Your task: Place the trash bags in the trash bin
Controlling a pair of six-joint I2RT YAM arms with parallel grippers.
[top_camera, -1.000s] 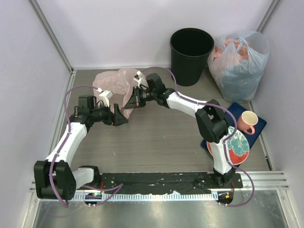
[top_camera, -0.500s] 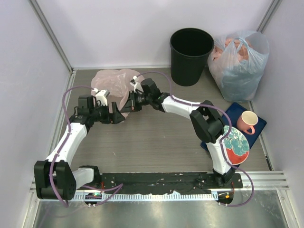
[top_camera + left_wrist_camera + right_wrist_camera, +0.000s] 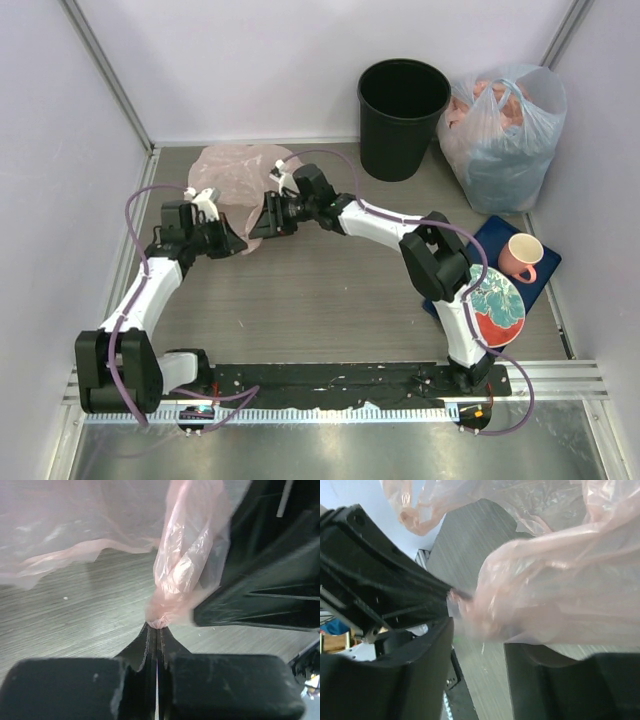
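Observation:
The trash bag [image 3: 236, 172], thin pale pink plastic, lies slumped on the far left of the table. My left gripper [image 3: 237, 244] is shut on a gathered pinch of it at its near edge; in the left wrist view the film [image 3: 186, 562] bunches right above the closed tips [image 3: 157, 626]. My right gripper [image 3: 259, 224] sits just right of that, tip to tip with the left one. Its jaws stand open [image 3: 477, 647], and the pink film [image 3: 560, 580] drapes loosely over them. The black trash bin [image 3: 403, 112] stands upright at the back, well right of both grippers.
A bulging clear bag [image 3: 505, 135] with pink and blue contents leans beside the bin at the back right. A pink mug [image 3: 520, 257] on a blue mat [image 3: 498, 231] and a patterned plate [image 3: 497, 312] lie along the right side. Walls close in left, back and right.
The left gripper has shut on the bag's edge while the right gripper has let go and opened. Both grippers shifted slightly left, and the bag has sunk flatter onto the table.

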